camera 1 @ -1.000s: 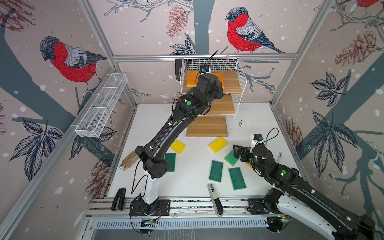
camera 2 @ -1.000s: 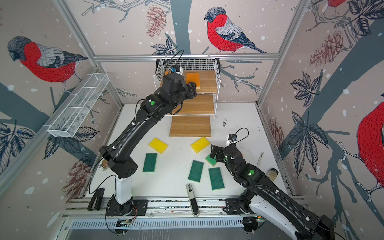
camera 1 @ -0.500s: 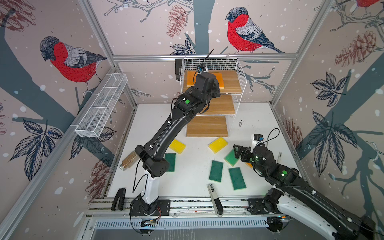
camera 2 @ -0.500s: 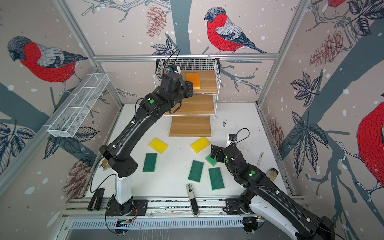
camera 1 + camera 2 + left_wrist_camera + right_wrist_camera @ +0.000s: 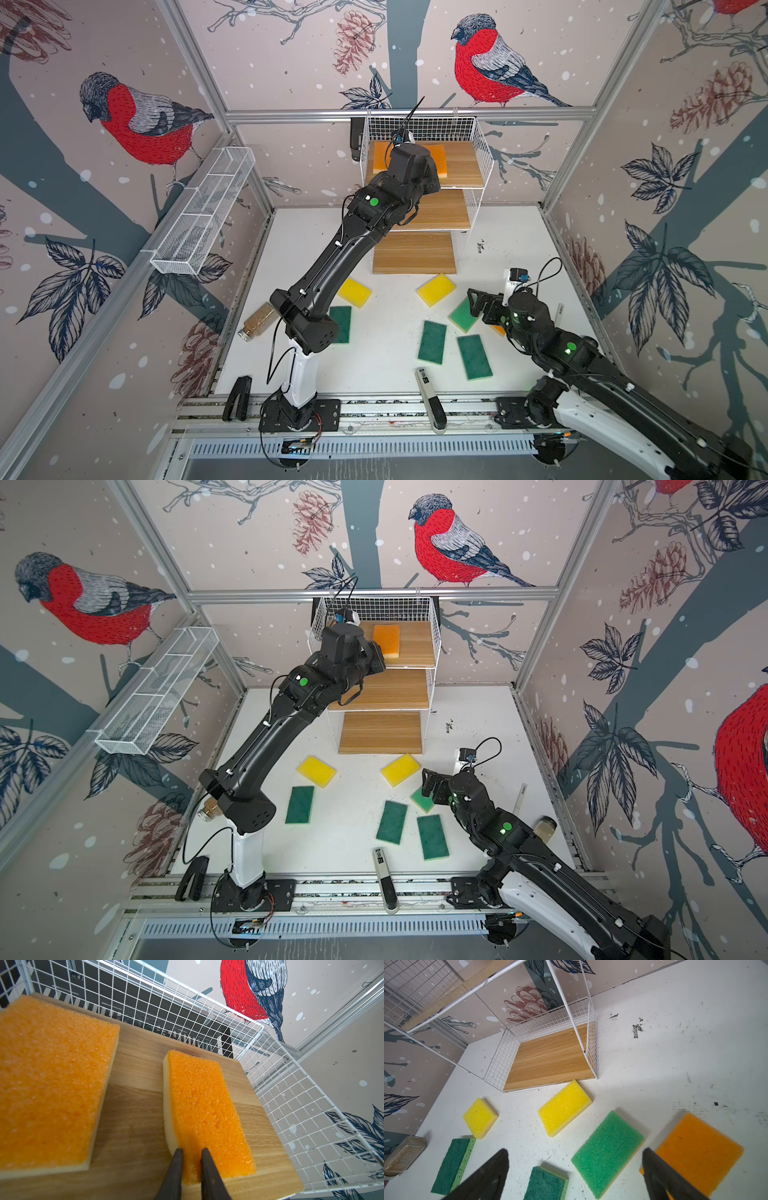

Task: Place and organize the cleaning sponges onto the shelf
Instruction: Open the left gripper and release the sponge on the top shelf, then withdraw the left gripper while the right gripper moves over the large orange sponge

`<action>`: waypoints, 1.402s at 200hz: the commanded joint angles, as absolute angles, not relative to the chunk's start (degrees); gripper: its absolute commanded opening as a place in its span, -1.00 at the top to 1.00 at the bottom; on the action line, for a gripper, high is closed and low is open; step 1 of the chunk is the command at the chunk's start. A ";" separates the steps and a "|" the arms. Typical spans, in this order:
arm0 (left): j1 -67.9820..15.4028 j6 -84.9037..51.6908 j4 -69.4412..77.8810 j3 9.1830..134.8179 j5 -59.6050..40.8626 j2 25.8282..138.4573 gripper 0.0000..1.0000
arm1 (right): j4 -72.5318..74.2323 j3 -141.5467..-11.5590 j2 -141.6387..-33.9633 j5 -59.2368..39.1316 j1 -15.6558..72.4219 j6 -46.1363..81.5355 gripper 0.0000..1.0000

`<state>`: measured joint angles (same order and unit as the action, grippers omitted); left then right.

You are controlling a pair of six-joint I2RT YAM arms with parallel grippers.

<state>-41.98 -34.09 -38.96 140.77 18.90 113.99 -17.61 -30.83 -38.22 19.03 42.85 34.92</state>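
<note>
The shelf stands at the back, a white wire rack with three stepped wooden boards. Two orange sponges lie flat on its top board. My left gripper is shut, its tips resting on the near end of the smaller-looking one. Down on the table my right gripper hangs open above a light green sponge and beside an orange sponge. Two yellow sponges and three dark green ones lie loose on the table.
A long white mesh trough hangs on the left wall. A jar lies by the left arm, another jar stands at the right. A white-and-black device lies at the front edge, a black clip at front left.
The left gripper's jaws have closed over the top board, and the wrist has shifted slightly toward the back. The right arm has not moved.
</note>
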 commanded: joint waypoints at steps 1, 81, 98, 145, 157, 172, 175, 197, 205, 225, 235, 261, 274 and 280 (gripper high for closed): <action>-41.84 -33.91 -37.14 140.67 21.45 113.22 0.68 | -17.82 -30.94 -37.93 19.51 42.90 35.68 -0.99; -41.91 -34.83 -35.06 136.41 23.20 110.74 0.69 | -17.94 -30.61 -37.17 19.60 42.81 35.60 -0.99; -41.90 -35.02 -35.16 136.27 23.22 110.96 0.69 | -17.93 -30.42 -37.17 19.44 42.76 35.61 -0.99; -41.89 -35.76 -34.37 136.32 22.16 111.36 0.51 | -18.31 -30.34 -36.60 19.73 42.86 35.61 -0.99; -41.90 -35.84 -34.03 136.32 21.50 111.36 0.47 | -18.50 -30.28 -36.37 19.87 42.84 35.66 -0.99; -41.93 -36.03 -34.00 136.33 21.35 111.19 0.37 | -18.74 -30.40 -36.11 19.87 42.81 35.61 -0.99; -41.92 -36.05 -34.08 136.36 21.46 111.11 0.37 | -18.77 -30.41 -36.09 19.86 42.83 35.62 -0.99; -42.06 -36.24 -34.04 136.11 21.80 110.44 0.36 | -19.46 -30.76 -35.67 19.89 42.83 35.68 -0.99; -42.13 -36.22 -33.95 135.97 21.88 110.16 0.33 | -19.60 -30.85 -35.47 19.90 42.85 35.68 -0.99; -42.60 -35.94 -33.72 135.87 21.85 109.37 0.25 | -19.86 -30.85 -34.76 20.02 42.89 35.60 -0.99; -43.23 -35.37 -33.75 135.88 23.04 108.87 0.21 | -20.24 -30.93 -34.39 20.33 42.82 35.68 -0.99; -44.58 -34.31 -33.95 135.88 24.79 107.46 0.16 | -20.96 -31.13 -33.54 20.57 42.89 36.21 -0.99; -45.05 -33.87 -34.44 135.88 25.10 106.73 0.16 | -21.11 -31.16 -33.14 20.74 42.89 36.24 -0.99; -45.37 -33.60 -34.73 135.88 25.43 106.39 0.16 | -21.33 -31.24 -33.09 20.95 42.89 36.22 -0.99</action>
<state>-44.60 -35.22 -36.36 135.87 23.24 107.83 -20.64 -30.74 -33.52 19.53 42.85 35.92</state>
